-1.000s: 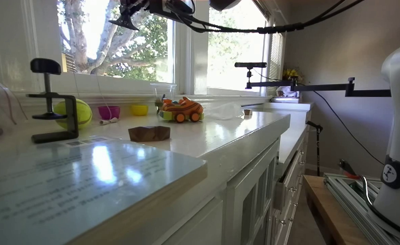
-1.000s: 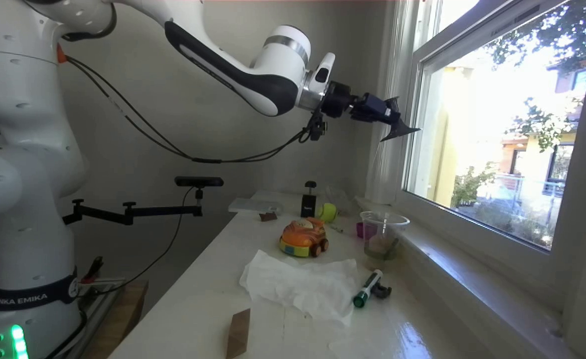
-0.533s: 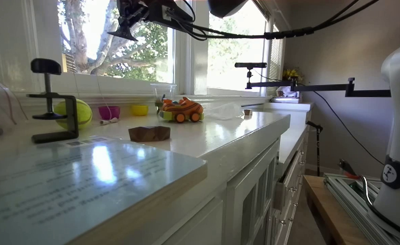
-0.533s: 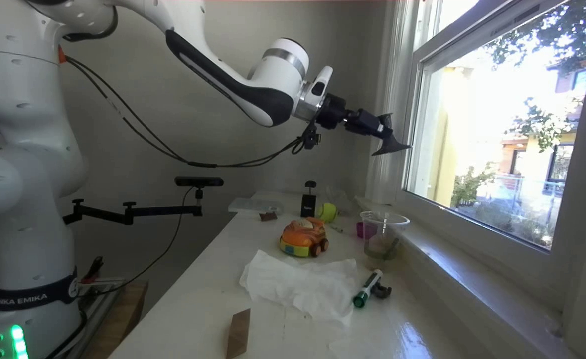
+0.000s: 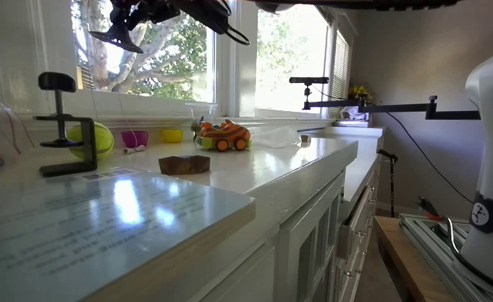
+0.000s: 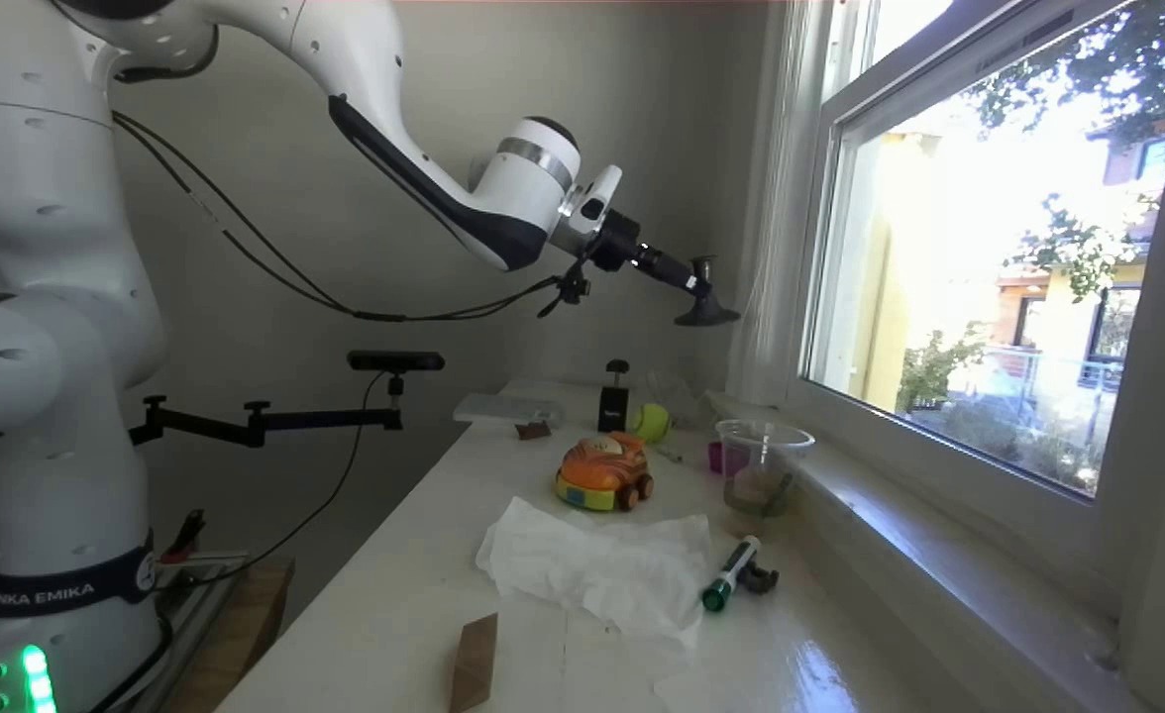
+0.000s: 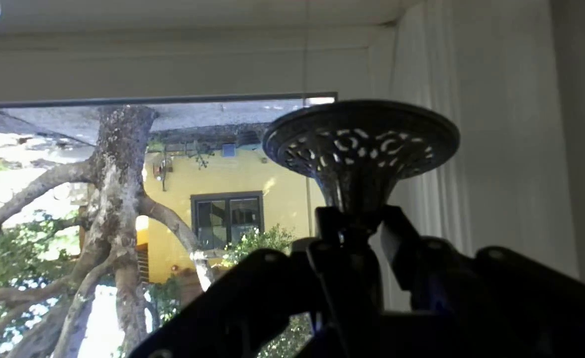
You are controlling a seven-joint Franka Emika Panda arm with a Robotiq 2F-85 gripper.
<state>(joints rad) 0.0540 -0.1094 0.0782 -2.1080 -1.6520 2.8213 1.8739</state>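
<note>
In an exterior view, a dark flared piece (image 5: 117, 38) hangs higher than the glossy white counter (image 5: 263, 167). In an exterior view, it is above the level of a rounded toy car (image 6: 602, 473). In the wrist view, the gripper (image 7: 360, 216) clamps the piece's narrow neck; its round flare is pierced like lace.

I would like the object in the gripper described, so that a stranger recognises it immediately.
Near the big window, above the white counter, find the black gripper. It grips a dark, trumpet-shaped object whose wide end faces down. Unlike the black clamp on the counter, its flared end has a lacy pierced pattern.
</note>
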